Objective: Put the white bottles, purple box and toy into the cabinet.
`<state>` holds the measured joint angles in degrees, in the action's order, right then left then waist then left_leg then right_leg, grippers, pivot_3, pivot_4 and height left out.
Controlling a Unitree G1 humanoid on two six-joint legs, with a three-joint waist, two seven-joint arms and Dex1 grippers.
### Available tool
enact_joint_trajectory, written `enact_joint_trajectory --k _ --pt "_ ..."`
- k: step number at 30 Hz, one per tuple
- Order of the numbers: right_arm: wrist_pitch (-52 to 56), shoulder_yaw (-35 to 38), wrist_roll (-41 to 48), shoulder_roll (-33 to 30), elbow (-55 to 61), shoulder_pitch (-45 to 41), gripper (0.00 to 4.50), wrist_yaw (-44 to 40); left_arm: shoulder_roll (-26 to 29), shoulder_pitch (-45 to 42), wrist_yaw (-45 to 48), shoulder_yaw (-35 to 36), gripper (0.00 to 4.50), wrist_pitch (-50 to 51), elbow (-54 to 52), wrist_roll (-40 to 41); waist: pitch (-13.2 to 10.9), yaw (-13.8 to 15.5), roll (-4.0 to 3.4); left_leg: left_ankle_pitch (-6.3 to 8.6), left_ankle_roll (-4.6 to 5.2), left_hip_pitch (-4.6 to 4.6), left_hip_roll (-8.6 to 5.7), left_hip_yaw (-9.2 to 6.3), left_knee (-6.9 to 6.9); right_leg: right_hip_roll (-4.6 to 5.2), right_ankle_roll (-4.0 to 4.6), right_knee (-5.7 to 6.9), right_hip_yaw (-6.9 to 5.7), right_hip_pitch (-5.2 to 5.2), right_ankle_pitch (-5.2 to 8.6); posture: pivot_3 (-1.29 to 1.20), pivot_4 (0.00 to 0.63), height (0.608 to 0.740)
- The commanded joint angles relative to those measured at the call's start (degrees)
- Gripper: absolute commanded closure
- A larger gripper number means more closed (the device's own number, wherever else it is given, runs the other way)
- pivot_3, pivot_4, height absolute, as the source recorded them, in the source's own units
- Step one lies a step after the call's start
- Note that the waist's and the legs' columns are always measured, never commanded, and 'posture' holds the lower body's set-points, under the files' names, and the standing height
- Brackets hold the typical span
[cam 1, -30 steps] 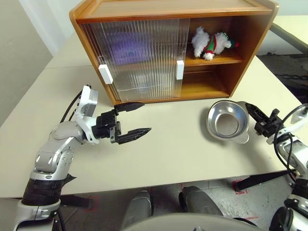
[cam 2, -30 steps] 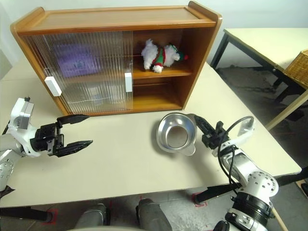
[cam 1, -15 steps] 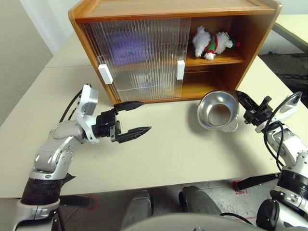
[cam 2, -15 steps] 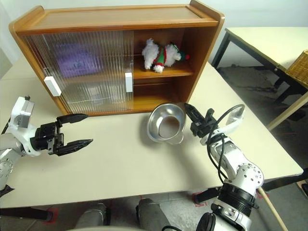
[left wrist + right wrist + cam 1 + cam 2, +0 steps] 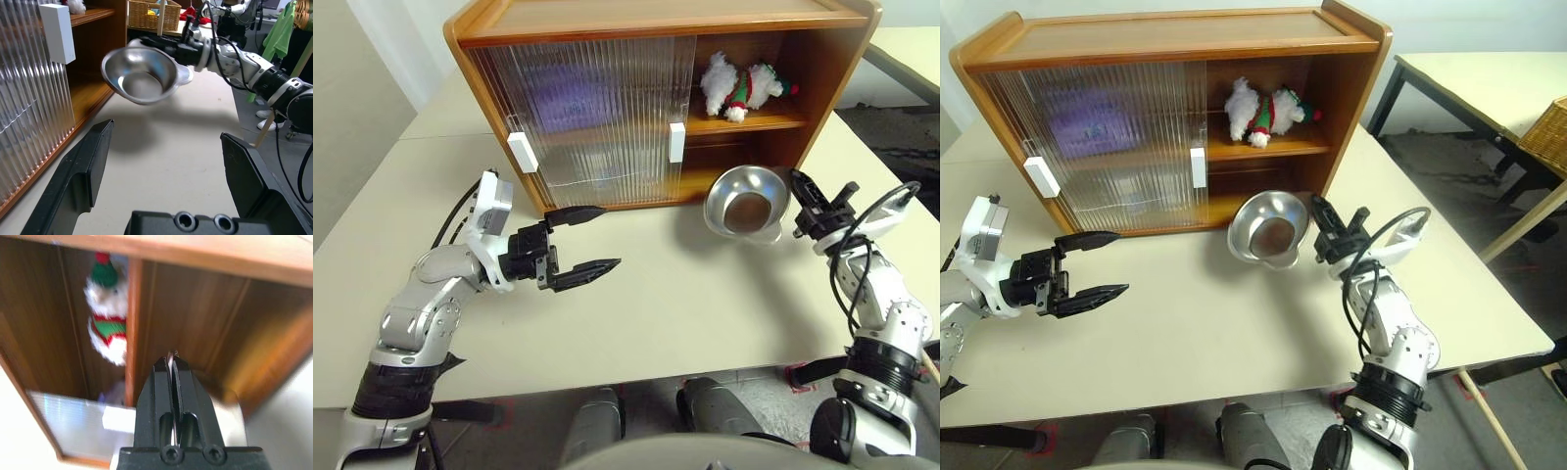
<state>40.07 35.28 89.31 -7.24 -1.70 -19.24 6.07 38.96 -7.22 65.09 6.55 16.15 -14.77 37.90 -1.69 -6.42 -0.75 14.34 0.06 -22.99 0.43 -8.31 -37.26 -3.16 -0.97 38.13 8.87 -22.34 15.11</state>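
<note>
The cabinet (image 5: 646, 98) stands on the bench (image 5: 685, 304). The toy (image 5: 741, 86) lies on its upper shelf in the open right half; the purple box (image 5: 1087, 127) shows blurred behind the ribbed doors, upper left, its logo unreadable. The right gripper (image 5: 800, 191), pressed together, pinches the rim of a tilted steel bowl (image 5: 744, 204) in front of the lower shelf opening. The left gripper (image 5: 592, 240) hovers over the bench, spread and empty.
</note>
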Motion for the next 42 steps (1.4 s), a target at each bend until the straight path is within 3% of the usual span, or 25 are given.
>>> enact_joint_trajectory --k 1,7,26,42 --pt "-6.8 0.2 -3.1 2.1 0.2 -2.3 4.47 1.2 0.4 -0.1 0.5 0.4 0.0 -0.5 0.3 -0.6 0.0 0.0 -0.03 0.0 0.0 0.0 0.0 -0.01 0.01 0.0 0.03 0.0 -0.01 0.0 -0.02 -0.15 0.036 0.74" --pt "-16.3 0.4 -9.3 5.4 -4.6 -5.9 4.47 0.3 0.1 0.7 0.2 0.4 0.0 -1.0 0.0 -0.8 0.1 0.0 -0.07 0.01 0.01 -0.02 0.03 -0.08 0.05 0.01 0.07 0.0 -0.06 -0.03 -0.05 -0.14 0.031 0.74" --pt "-31.3 -1.0 -20.7 13.8 -11.8 -14.8 4.47 1.0 -0.2 2.0 -1.1 0.3 0.0 -1.6 -1.0 -0.7 0.1 0.5 -0.21 -0.02 0.04 0.06 0.12 -0.1 0.15 0.01 0.26 0.0 -0.18 -0.1 -0.21 -0.11 0.039 0.74" --pt "-38.8 -1.6 -24.3 16.3 -23.2 -19.1 4.47 -4.1 0.1 0.1 -1.5 0.1 0.0 0.1 -1.4 -0.1 0.1 0.4 -0.26 -0.02 0.05 0.07 0.21 -0.08 0.16 0.01 0.42 0.01 -0.26 -0.14 -0.32 -0.12 0.039 0.74"
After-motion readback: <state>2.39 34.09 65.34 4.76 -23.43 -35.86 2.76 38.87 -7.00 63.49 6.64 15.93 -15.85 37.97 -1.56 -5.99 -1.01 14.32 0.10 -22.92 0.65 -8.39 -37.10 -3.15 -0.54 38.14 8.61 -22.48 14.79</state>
